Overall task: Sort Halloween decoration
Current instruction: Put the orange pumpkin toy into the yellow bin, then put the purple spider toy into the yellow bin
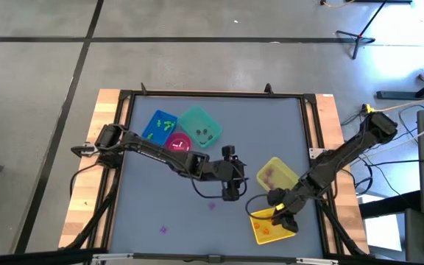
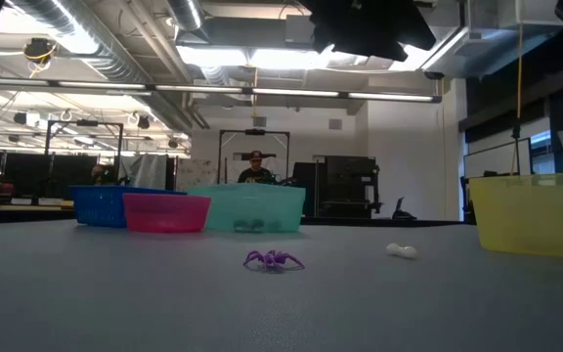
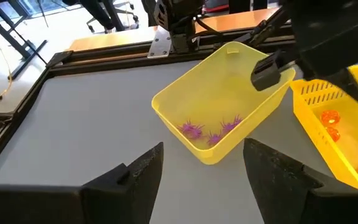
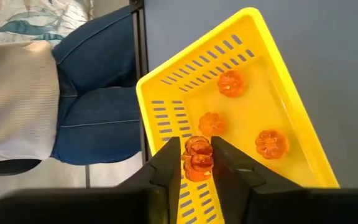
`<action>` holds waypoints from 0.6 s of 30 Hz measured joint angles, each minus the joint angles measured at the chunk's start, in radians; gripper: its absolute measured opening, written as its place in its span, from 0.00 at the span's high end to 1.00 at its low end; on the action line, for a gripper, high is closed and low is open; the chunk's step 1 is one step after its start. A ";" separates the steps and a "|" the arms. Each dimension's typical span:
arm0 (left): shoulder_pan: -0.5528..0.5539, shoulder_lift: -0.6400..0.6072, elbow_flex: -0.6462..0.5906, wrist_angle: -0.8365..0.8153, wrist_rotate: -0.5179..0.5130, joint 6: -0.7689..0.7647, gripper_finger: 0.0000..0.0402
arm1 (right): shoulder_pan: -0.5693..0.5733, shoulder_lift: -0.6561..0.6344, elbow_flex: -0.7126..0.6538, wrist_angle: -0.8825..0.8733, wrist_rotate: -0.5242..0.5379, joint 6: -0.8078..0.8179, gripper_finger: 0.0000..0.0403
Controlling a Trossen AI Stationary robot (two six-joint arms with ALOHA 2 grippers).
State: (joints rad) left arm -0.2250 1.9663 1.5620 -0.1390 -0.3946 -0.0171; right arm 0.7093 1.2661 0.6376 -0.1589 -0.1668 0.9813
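Gripping orange pumpkin (image 4: pixel 198 158), right pincer (image 4: pixel 197 163), over slotted yellow basket (image 4: pixel 291 93)

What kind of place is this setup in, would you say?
Probably a robotics lab or workshop in an industrial building. The low view shows exposed ceiling ducts and strip lights over equipment racks, with a person at a bench behind the table. The high view shows bare concrete floor.

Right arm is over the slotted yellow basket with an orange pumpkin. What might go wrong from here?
The right gripper pinches the orange pumpkin near the slotted yellow basket's wall, so it may bounce out on release. The left gripper hangs open close by, beside the yellow bin; the arms may collide.
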 joint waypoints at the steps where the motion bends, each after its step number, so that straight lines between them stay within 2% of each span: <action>1: -0.003 0.000 0.000 0.000 0.000 0.000 0.49 | -0.002 0.003 0.000 0.000 0.001 0.000 0.78; 7: -0.011 0.000 0.000 -0.003 0.000 0.000 0.49 | -0.003 0.009 0.000 0.000 0.001 0.005 0.62; 11: -0.013 0.000 0.000 -0.004 0.004 -0.001 0.49 | -0.003 0.009 0.000 0.000 0.001 0.005 0.54; 14: -0.014 0.000 0.000 -0.011 0.082 -0.003 0.49 | -0.003 0.009 0.000 -0.001 0.001 0.005 0.52; 18: -0.014 0.000 0.000 -0.068 0.243 -0.001 0.49 | -0.003 0.009 0.000 -0.001 0.002 0.005 0.52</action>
State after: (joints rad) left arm -0.2386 1.9667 1.5616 -0.2068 -0.1520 -0.0178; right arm 0.7067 1.2747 0.6376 -0.1595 -0.1650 0.9867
